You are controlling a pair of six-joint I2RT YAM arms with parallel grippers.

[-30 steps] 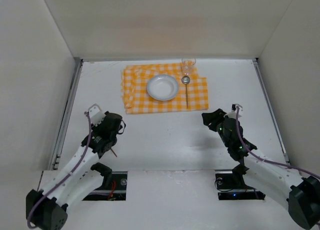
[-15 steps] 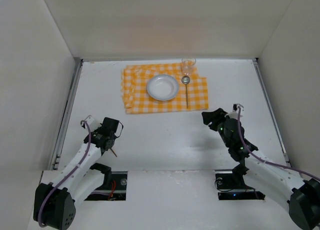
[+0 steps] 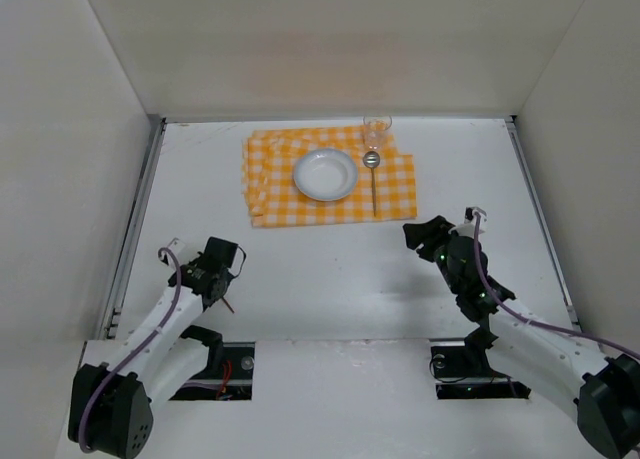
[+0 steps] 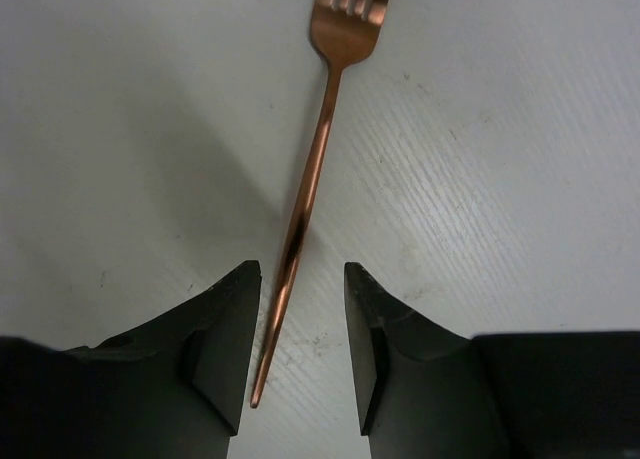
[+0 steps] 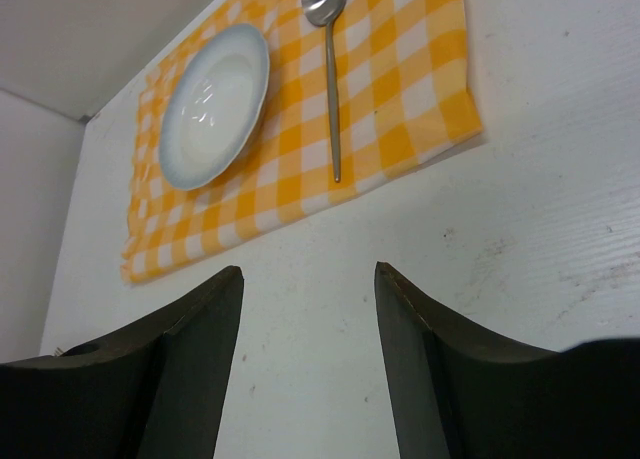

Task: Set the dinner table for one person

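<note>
On the white dinner table, a copper fork lies at the near left, its tines pointing away from my left gripper. The handle's end sits between the open jaws, close to the left finger, with a clear gap to the right one. From above, the fork shows as a short dark sliver below the left gripper. My right gripper hovers open over bare table, nothing between its fingers; it is at the near right.
At the back centre lies an orange-and-white checked cloth with a white plate, a silver spoon to its right and a clear glass at the far corner. Metal rails edge the table.
My left arm has drawn back toward the near left and its jaws have narrowed around the fork's handle. The right gripper has opened a little wider and stayed in place.
</note>
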